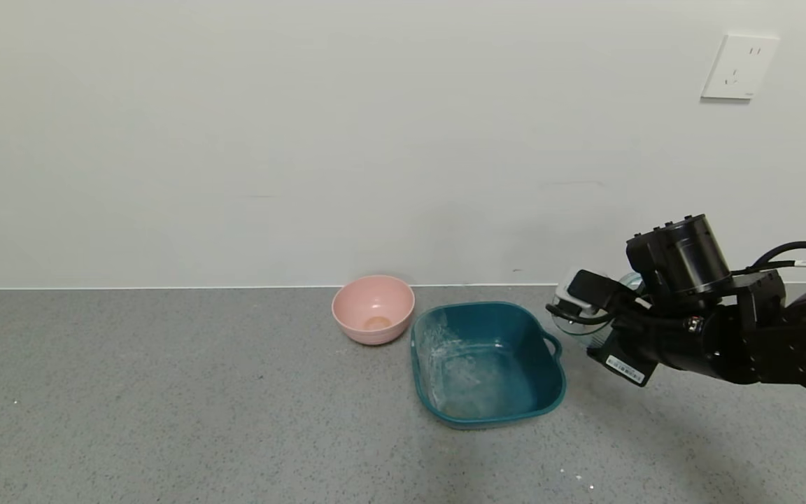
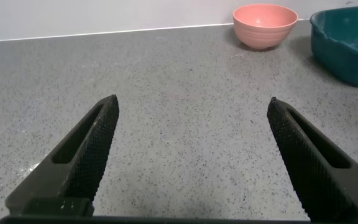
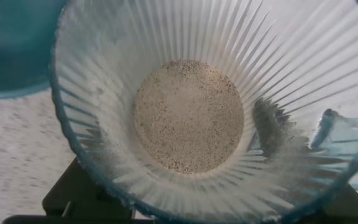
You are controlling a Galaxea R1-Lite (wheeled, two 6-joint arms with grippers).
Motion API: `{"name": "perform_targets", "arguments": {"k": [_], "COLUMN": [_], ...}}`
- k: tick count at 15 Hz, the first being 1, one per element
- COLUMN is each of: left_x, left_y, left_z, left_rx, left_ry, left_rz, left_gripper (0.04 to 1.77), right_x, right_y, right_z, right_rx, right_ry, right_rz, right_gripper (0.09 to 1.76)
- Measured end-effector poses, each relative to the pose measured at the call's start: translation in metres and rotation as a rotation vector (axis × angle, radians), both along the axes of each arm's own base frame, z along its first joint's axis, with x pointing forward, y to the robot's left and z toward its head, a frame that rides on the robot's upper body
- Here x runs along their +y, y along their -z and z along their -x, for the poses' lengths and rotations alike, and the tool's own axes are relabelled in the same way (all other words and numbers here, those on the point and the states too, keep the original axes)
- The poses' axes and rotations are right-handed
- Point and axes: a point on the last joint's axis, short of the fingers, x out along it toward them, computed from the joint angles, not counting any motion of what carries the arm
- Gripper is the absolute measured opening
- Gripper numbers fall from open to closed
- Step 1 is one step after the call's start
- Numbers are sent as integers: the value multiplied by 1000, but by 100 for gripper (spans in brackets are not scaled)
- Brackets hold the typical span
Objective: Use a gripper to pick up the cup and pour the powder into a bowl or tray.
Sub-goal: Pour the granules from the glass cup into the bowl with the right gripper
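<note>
My right gripper (image 1: 588, 316) is shut on the ribbed pale blue-green cup (image 1: 580, 329) and holds it above the counter, just right of the teal basin (image 1: 418, 353) and its side loop. In the right wrist view the cup (image 3: 291, 68) fills the frame, with beige powder (image 3: 188, 115) lying in its bottom and a whitish dusting on its walls. A corner of the basin (image 3: 11, 50) shows beside it. The basin's inside is dusted white. My left gripper (image 2: 192, 102) is open and empty, well above bare counter and out of the head view.
A round pink bowl (image 1: 373, 308) stands left of the basin near the wall; it also shows in the left wrist view (image 2: 265, 25), next to the basin (image 2: 347, 43). A few white specks (image 1: 585, 481) lie on the grey counter in front.
</note>
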Motion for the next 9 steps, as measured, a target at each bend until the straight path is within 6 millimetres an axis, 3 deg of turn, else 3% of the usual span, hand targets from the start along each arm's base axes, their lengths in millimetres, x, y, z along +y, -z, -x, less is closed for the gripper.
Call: {"name": "perform_targets", "arguments": {"k": [5,9], "left_x": [0,0], "left_y": [0,0], "left_z": [0,0], "left_rx": [0,0], "left_ry": [0,0], "left_rz": [0,0], "left_gripper": [172,172], "right_x": [13,36], "right_y": [2,4], "right_z": [-6,-13], "right_rx": [-25,-44], "right_ry": [-3,-37], "right_rz": [160,240], "right_gripper": [131,131]}}
